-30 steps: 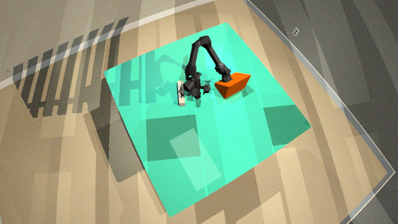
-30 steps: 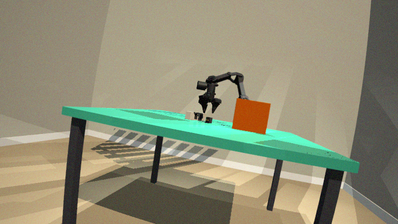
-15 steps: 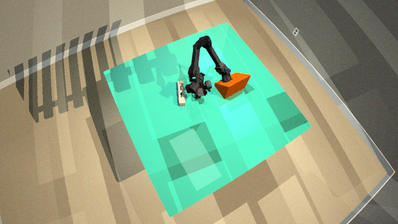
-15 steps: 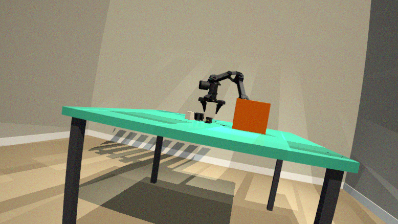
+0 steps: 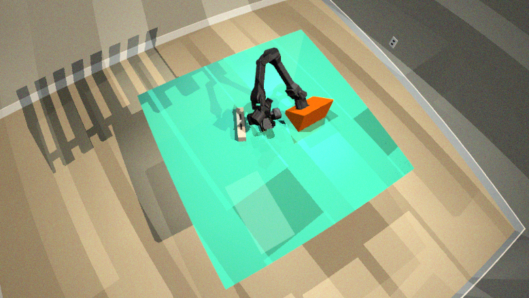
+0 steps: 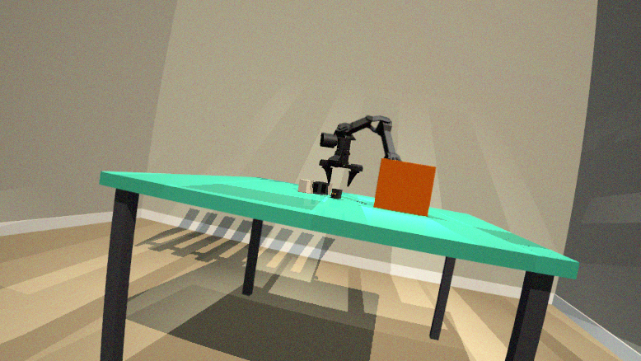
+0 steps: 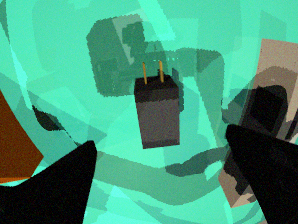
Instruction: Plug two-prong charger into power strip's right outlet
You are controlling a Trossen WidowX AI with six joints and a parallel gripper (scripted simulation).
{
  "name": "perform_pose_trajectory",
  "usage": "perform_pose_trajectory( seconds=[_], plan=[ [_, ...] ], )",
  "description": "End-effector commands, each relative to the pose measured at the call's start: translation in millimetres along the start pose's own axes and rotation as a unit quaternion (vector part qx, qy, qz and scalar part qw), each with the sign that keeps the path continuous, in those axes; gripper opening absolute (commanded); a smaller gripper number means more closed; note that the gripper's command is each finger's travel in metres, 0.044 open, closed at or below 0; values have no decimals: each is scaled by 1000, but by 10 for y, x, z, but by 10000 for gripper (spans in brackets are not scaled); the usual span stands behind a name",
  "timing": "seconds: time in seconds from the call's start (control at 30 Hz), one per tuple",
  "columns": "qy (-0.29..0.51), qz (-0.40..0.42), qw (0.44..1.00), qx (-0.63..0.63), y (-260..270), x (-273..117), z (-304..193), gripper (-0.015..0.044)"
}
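Observation:
The dark two-prong charger (image 6: 336, 194) (image 7: 157, 117) lies on the table. Its two brass prongs point to the top of the wrist view. My gripper (image 6: 339, 184) (image 7: 163, 140) is open and empty, pointing down above the charger, with the charger between the fingers in the wrist view. The pale power strip (image 5: 241, 135) (image 6: 304, 185) (image 7: 274, 54) lies to the right in the wrist view, at a slant and partly behind a finger. A black block (image 6: 320, 187) (image 7: 267, 105) is at the strip. I cannot tell the right outlet's state.
A large orange block (image 5: 313, 113) (image 6: 404, 187) (image 7: 14, 135) stands by the arm's base, on the other side of the charger from the strip. The teal table (image 5: 185, 147) (image 6: 188, 190) carries patches of shadow. A wall socket (image 5: 393, 42) is far off.

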State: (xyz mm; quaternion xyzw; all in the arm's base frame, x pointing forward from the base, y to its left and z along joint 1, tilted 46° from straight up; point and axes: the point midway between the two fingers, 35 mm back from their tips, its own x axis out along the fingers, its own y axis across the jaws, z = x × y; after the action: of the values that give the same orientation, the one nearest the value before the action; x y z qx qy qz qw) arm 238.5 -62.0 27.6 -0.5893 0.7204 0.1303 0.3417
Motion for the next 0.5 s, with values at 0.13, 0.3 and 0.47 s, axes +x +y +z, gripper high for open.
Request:
perform_pose_trajectory(
  seconds=[0.13,0.3,0.47],
  plan=[
    [2,-1,1000,-5,3,99,15,440],
    [1,-1,1000,-5,-1,181,24,440],
    [1,-1,1000,-5,-3,263,30,440]
  ],
)
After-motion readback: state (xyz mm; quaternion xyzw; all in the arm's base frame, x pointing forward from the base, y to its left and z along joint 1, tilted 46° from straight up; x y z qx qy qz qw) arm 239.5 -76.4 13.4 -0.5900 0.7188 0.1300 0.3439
